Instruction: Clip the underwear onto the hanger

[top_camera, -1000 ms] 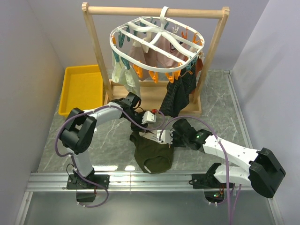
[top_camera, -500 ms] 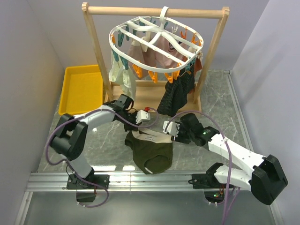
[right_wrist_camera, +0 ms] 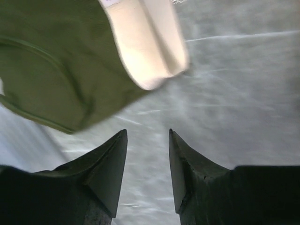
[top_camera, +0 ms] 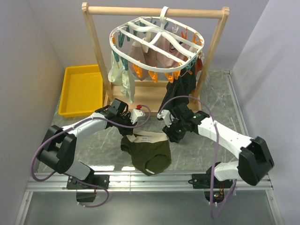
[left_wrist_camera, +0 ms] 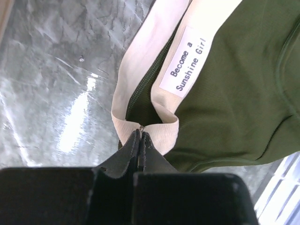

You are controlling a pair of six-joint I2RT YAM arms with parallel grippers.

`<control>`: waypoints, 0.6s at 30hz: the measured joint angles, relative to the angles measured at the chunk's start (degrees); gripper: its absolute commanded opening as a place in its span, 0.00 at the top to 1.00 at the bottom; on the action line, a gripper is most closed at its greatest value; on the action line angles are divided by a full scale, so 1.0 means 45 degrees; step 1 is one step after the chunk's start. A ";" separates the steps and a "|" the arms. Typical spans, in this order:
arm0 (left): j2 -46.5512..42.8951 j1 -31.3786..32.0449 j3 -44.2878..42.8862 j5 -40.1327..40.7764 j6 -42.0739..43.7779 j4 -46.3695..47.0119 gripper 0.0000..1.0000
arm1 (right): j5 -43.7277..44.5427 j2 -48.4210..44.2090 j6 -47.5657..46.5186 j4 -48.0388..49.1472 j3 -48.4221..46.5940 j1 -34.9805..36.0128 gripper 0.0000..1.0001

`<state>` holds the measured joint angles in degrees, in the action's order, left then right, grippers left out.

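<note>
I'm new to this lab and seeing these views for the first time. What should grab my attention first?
The dark green underwear, between the two arms, is pinched by its pale waistband in the shut left tool. The right tool hangs open and empty, just short of the waistband's other end. Behind them, the white clip hanger hangs from the wooden rail with other garments on it.

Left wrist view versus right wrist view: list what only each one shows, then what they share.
Only the left wrist view: the left gripper shut on a fold of the pale waistband, and a printed label on it. Only the right wrist view: the right gripper, open and empty, over the bare table. Both: the olive underwear, its waistband and the table.
</note>
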<state>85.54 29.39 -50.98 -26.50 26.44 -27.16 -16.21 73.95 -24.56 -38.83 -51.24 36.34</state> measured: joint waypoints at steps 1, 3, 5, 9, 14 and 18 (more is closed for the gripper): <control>-0.0068 0.0000 0.0039 0.0010 -0.0243 0.0005 0.99 | -0.0243 0.0311 0.0442 -0.0044 -0.0083 0.0000 0.52; -0.0185 0.0000 0.0131 0.0015 -0.0709 0.0049 0.96 | -0.0763 0.0952 0.1438 -0.0029 -0.0248 0.0000 0.51; -0.0287 0.0000 0.0209 0.0015 -0.1015 0.0102 0.92 | -0.1127 0.1409 0.2293 0.0063 -0.0325 0.0000 0.51; -0.0423 -0.0058 0.0257 -0.0049 -0.1491 0.0141 0.73 | -0.1549 0.2268 0.3735 0.0151 -0.0573 -0.0010 0.51; -0.0486 -0.0767 0.0253 -0.0486 -0.1705 -0.0024 0.61 | -0.1554 0.2977 0.5071 0.0549 -0.0622 -0.0087 0.51; -0.0486 -0.1802 0.0141 -0.1059 -0.1549 -0.0534 0.55 | -0.1287 0.3283 0.5887 0.0942 -0.0622 -0.0155 0.51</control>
<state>83.35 21.28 -50.35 -31.27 19.46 -29.56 -22.00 88.73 1.93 -34.59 -54.04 35.64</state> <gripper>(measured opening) 0.434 0.492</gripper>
